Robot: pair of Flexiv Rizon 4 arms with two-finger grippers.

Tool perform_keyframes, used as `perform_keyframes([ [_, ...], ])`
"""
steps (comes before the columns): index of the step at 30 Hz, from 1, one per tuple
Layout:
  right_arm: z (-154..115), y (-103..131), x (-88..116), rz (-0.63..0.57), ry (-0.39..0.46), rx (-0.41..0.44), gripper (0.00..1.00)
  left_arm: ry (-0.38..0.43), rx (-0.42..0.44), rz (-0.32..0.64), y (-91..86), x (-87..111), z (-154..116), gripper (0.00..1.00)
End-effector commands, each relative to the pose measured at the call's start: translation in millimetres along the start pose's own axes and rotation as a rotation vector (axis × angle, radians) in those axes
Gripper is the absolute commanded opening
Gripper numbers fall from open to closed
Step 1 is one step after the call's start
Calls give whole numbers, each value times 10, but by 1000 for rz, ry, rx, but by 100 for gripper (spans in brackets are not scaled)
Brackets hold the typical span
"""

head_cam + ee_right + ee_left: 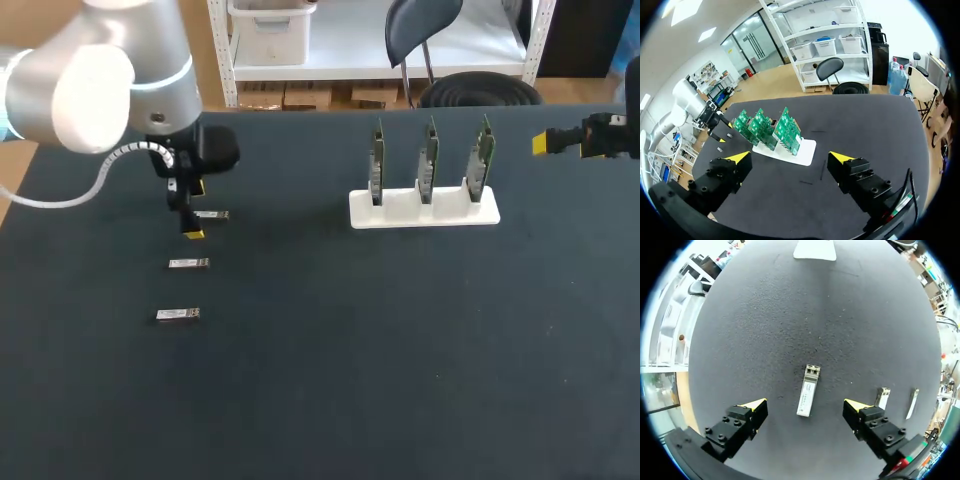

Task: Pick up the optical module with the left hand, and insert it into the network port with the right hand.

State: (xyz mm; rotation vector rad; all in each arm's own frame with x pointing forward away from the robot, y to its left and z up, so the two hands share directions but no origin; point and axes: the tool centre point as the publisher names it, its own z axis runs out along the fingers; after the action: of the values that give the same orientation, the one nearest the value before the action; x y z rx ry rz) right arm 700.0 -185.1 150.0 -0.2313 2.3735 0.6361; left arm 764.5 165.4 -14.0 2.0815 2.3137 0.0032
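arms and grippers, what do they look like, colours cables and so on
The left arm has a rounded pale grey shell with a light blue ring at one joint and a white cable off its wrist. The left gripper and right gripper match: blocky black fingers studded with bolt heads, yellow wedge tips.

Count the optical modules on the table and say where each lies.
3, in a row on the table's left. The far module lies between the open fingers of the left end effector, untouched; the middle module and near module lie beside it. The left arm may hide others.
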Motion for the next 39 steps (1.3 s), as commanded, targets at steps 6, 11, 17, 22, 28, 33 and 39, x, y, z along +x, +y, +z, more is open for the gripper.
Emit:
perform_keyframes([
  [6, 0, 0, 0, 0, 0, 0, 100, 19, 20, -7, 40, -15, 71, 11],
  [11, 0, 0, 0, 0, 0, 0, 100, 28, 38, -14, 17, 6, 112, 0],
  [17, 0, 0, 0, 0, 0, 0, 100, 33, 35, -32, 14, 24, 155, 0],
  [22, 0, 0, 0, 0, 0, 0, 100, 13, 21, -66, 20, 42, 139, 0],
  [28, 0, 0, 0, 0, 0, 0, 100, -55, -91, -271, 162, 71, -16, 0],
  [33, 0, 0, 0, 0, 0, 0, 100, -172, -173, -447, 328, 85, -310, 0],
  [39, 0, 0, 0, 0, 0, 0, 100, -416, -221, -614, 486, 48, -917, 0],
])
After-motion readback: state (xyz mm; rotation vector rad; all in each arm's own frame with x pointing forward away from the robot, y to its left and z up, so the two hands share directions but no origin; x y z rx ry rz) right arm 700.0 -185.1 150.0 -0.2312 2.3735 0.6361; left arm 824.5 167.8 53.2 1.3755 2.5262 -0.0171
